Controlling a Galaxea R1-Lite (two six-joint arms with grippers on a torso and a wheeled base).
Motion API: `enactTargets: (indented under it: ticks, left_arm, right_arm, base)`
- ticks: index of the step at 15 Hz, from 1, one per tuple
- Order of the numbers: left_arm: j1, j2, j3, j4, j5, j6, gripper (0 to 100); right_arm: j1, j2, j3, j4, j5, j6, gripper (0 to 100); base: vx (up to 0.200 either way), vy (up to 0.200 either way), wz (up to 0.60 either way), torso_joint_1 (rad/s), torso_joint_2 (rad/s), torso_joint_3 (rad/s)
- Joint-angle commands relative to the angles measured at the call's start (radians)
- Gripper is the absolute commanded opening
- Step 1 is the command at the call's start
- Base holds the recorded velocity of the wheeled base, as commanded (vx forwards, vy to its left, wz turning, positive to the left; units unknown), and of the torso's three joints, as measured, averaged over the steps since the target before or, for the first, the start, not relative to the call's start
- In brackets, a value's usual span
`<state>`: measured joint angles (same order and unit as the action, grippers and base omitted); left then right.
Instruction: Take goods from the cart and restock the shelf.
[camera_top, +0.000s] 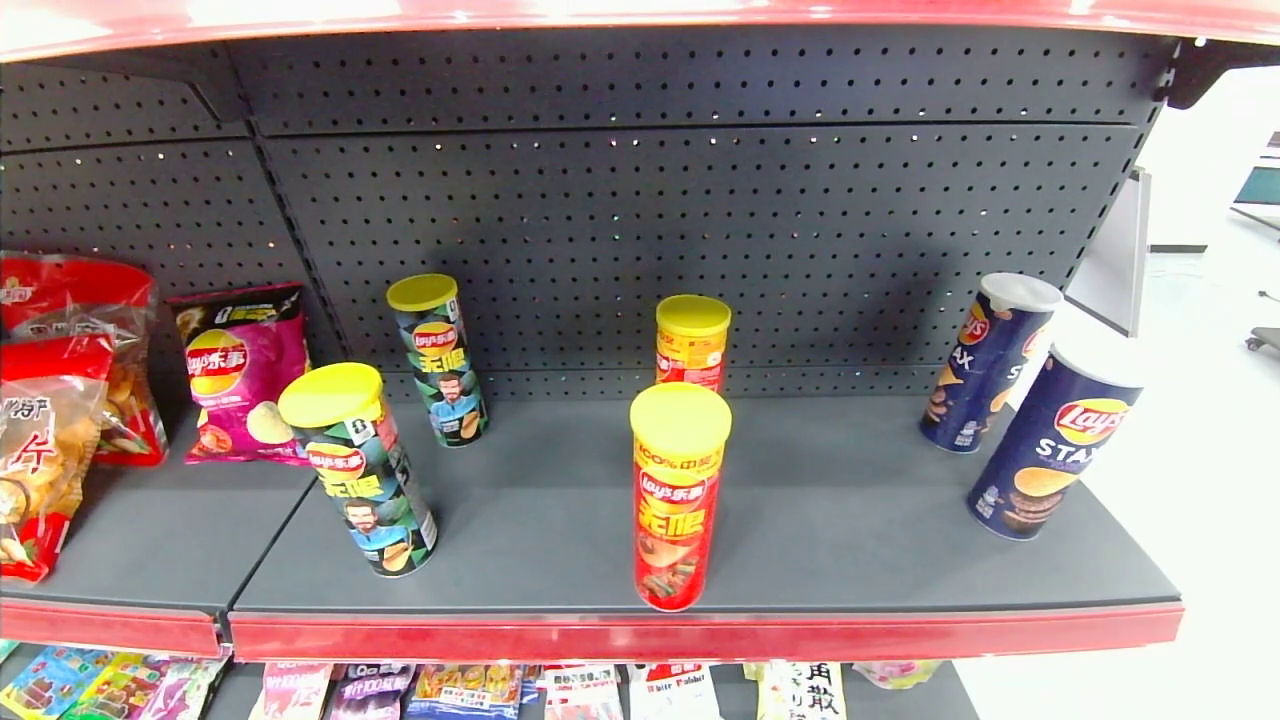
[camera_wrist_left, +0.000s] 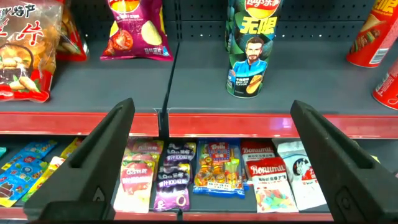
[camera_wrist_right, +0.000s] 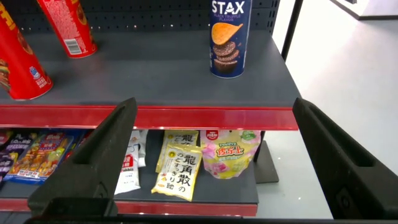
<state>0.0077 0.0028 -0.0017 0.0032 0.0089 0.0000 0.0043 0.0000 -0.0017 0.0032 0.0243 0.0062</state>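
Head view, stock on the upper shelf (camera_top: 820, 520):
- Two green-patterned chip canisters with yellow lids are stood left of centre, one at the front (camera_top: 360, 470) and one near the back panel (camera_top: 440, 360).
- Two red chip canisters with yellow lids are stood at centre, one near the front edge (camera_top: 675, 500) and one behind it (camera_top: 692, 345).
- Two navy chip canisters with white lids are stood at the right end, one at the rear (camera_top: 985, 365) and one in front (camera_top: 1050, 440).
- A purple chip bag (camera_top: 240, 370) and red snack bags (camera_top: 60, 400) are held on the adjoining left bay.

Wide bare gaps are left between the canister pairs.

Left gripper (camera_wrist_left: 212, 106): fingers spread wide, nothing held, positioned before the shelf's red front edge, above the candy packets (camera_wrist_left: 214, 168) of the lower shelf.

Right gripper (camera_wrist_right: 214, 102): likewise spread and empty, positioned before the right end.

Progress, as judged: the shelf is only partly filled. With nothing carried, a further item is still to be fetched from the cart and placed in a gap.
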Motion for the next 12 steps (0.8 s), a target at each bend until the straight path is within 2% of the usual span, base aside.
enactTargets:
  ticks: [1,11,12]
  left_arm:
    - [0.0,0.0,0.0,0.0,0.0,0.0,100]
    - [0.0,0.0,0.0,0.0,0.0,0.0,100]
    - [-0.002,0.002,0.0,0.0,-0.01,0.008,100]
  right_arm:
    - [0.0,0.0,0.0,0.0,0.0,0.006,100]
    - [0.0,0.0,0.0,0.0,-0.001,0.0,100]
    - [0.0,0.0,0.0,0.0,-0.001,0.001,100]
  base:
    - [0.0,0.0,0.0,0.0,0.0,0.0]
    - [0.0,0.0,0.0,0.0,0.0,0.0]
    - [0.0,0.0,0.0,0.0,0.0,0.0]
